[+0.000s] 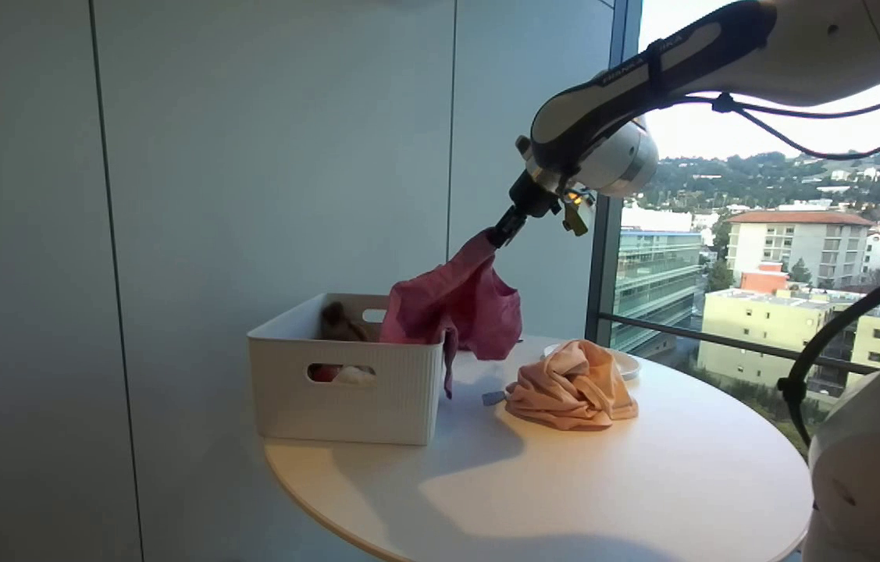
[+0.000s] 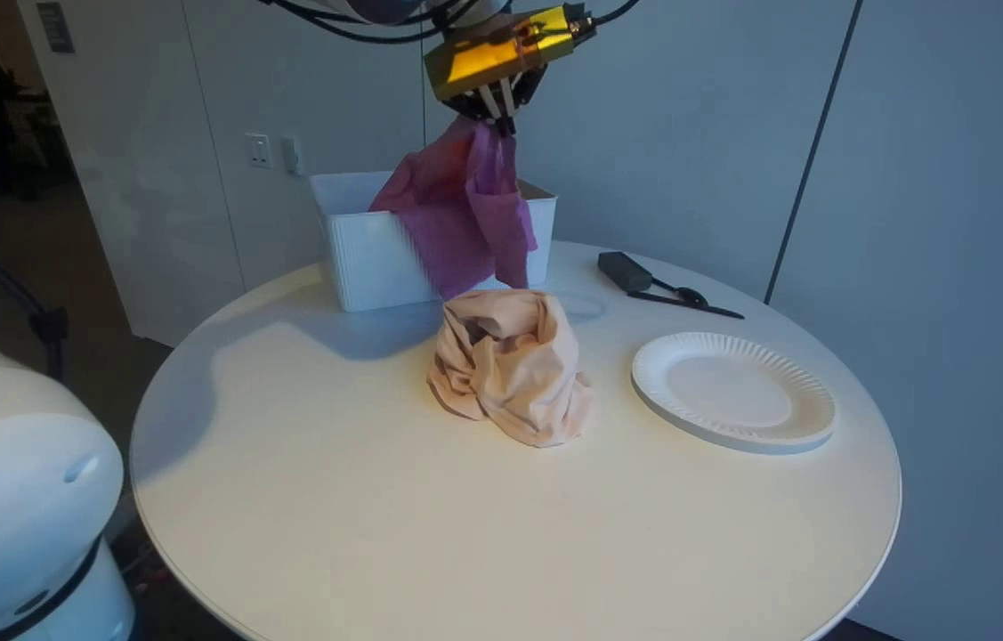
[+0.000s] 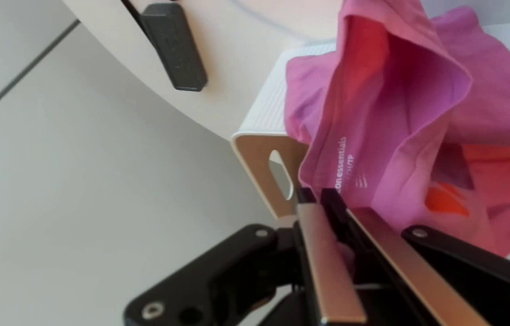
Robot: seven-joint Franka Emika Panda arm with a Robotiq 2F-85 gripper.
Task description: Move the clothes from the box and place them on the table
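Observation:
My gripper (image 1: 496,236) is shut on the pink-maroon cloth (image 1: 455,300), raised above the near side of the white box (image 1: 346,414). Below the fingertips the fabric hangs in folds, draped across the box's rim and down its outside in both exterior views. From the wrist, printed lettering shows on the pink cloth (image 3: 372,136) beside the gripper (image 3: 317,195). On the round cream-white table (image 2: 465,534) lies the peach-orange cloth (image 2: 510,365), crumpled in a heap in front of the box. Inside the box, a brown soft item (image 1: 342,321) peeks above the rim; the rest is mostly hidden.
A white paper plate (image 2: 732,387) rests on the table to one side of the peach cloth. Behind it lie a dark grey block (image 2: 624,271) and black utensils (image 2: 688,303) near the table's edge. A wall (image 1: 276,156) stands close behind the box.

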